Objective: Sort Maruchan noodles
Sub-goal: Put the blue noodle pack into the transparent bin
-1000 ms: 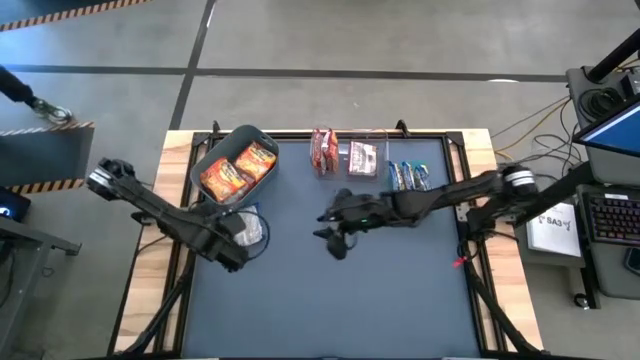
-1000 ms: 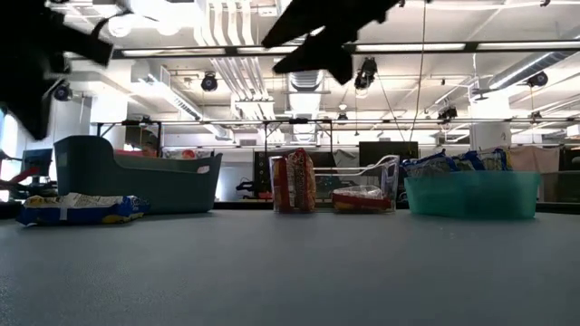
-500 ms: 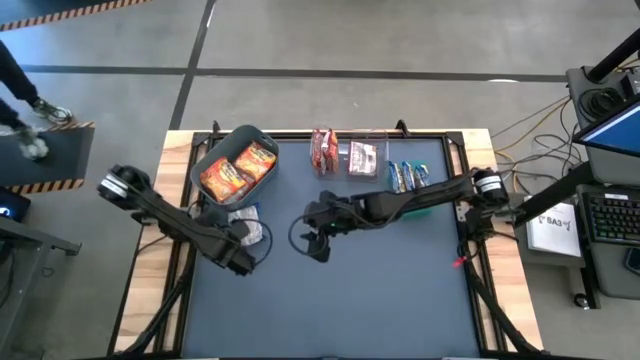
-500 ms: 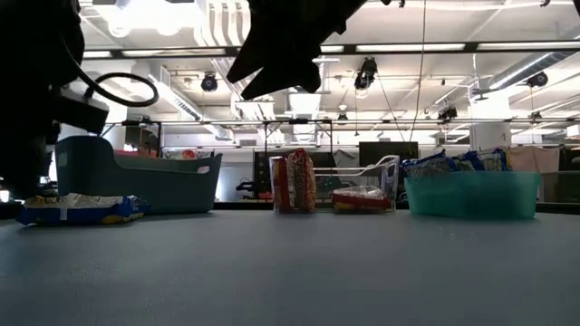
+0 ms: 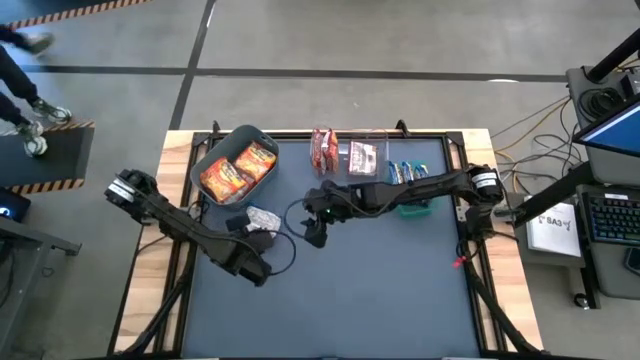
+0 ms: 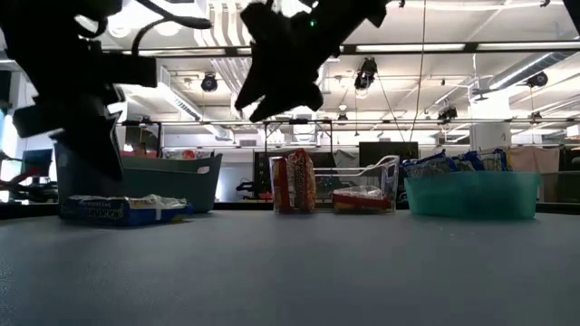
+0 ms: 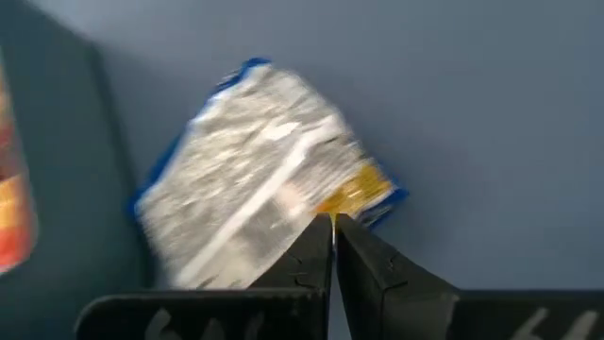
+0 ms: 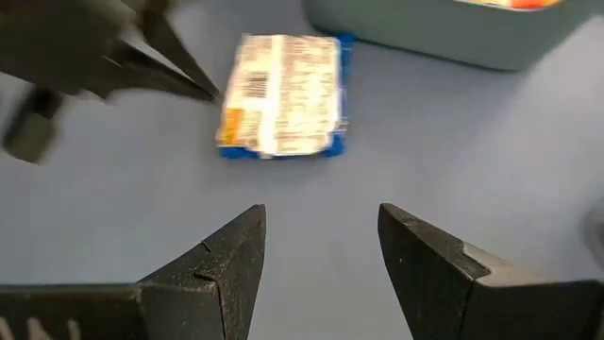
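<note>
Left gripper (image 7: 332, 227): fingers pinched together with nothing between them, tips right at the edge of the blue-and-white noodle packet (image 5: 262, 218)
Packet: lying flat on the table (image 5: 380, 290), just beside the grey bin (image 5: 213, 152), between both grippers
Right gripper (image 8: 321, 236): hanging open above the table, empty, packet a bit ahead of it
Grey bin: orange packets (image 5: 238, 170) inside
Green bin (image 6: 471, 195): more blue packets, well apart from the left gripper
</note>
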`<control>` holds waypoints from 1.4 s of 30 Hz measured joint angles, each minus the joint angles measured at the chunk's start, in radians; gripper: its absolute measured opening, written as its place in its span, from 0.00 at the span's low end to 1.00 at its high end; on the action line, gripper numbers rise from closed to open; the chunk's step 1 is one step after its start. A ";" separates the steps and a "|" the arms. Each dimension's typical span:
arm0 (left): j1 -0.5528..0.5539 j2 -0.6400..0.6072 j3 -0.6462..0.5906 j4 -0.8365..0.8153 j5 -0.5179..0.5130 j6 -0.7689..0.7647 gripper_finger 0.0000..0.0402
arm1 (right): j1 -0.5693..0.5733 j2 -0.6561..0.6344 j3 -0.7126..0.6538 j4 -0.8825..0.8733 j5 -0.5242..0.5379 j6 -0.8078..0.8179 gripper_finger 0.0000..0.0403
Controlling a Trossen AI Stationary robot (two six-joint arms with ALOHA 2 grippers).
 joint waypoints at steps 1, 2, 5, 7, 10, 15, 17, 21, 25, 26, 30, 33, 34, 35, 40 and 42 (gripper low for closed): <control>-0.005 -0.005 0.012 -0.044 -0.006 -0.010 0.00 | -0.013 0.004 0.000 0.000 0.000 -0.009 0.48; -0.012 -0.013 0.020 -0.085 -0.014 -0.023 0.00 | -0.024 0.008 0.000 0.003 -0.001 -0.014 0.48; -0.045 -0.050 0.033 -0.158 -0.060 -0.067 0.00 | -0.056 0.025 -0.001 0.018 -0.006 -0.026 0.48; -0.075 -0.086 0.033 -0.187 -0.095 -0.083 0.00 | -0.072 0.044 -0.002 0.043 -0.009 -0.028 0.48; -0.119 -0.161 0.033 -0.192 -0.169 -0.077 0.00 | -0.089 0.064 -0.002 0.072 -0.012 -0.034 0.48; -0.179 -0.321 0.033 -0.209 -0.354 -0.071 0.00 | -0.120 0.123 0.002 0.216 -0.128 -0.044 0.48; -0.195 -0.376 0.033 -0.225 -0.423 -0.070 0.00 | -0.134 0.157 0.022 0.240 -0.183 -0.059 0.48; -0.209 -0.467 0.029 -0.236 -0.570 -0.044 0.00 | -0.142 0.254 0.112 0.294 -0.207 -0.139 0.48; -0.208 -0.516 0.023 -0.235 -0.711 -0.008 0.00 | -0.139 0.374 0.250 0.299 -0.208 -0.147 0.48; -0.208 -0.524 0.023 -0.236 -0.748 -0.002 0.00 | -0.141 0.403 0.287 0.293 -0.205 -0.141 0.48; -0.208 -0.547 0.021 -0.239 -0.854 0.014 0.00 | -0.150 0.509 0.435 0.207 -0.176 -0.143 0.48; -0.208 -0.552 0.018 -0.246 -0.852 0.036 0.00 | -0.152 0.577 0.533 0.131 -0.158 -0.149 0.48; -0.208 -0.551 0.016 -0.249 -0.848 0.037 0.00 | -0.153 0.594 0.556 0.111 -0.159 -0.149 0.48; -0.208 -0.550 0.013 -0.254 -0.847 0.036 0.00 | -0.154 0.611 0.576 0.092 -0.161 -0.149 0.48; -0.208 -0.539 -0.002 -0.252 -0.837 0.020 0.00 | -0.154 0.664 0.636 0.089 -0.225 -0.137 0.48; -0.208 -0.537 -0.013 -0.253 -0.827 0.005 0.00 | -0.155 0.669 0.640 0.093 -0.231 -0.133 0.48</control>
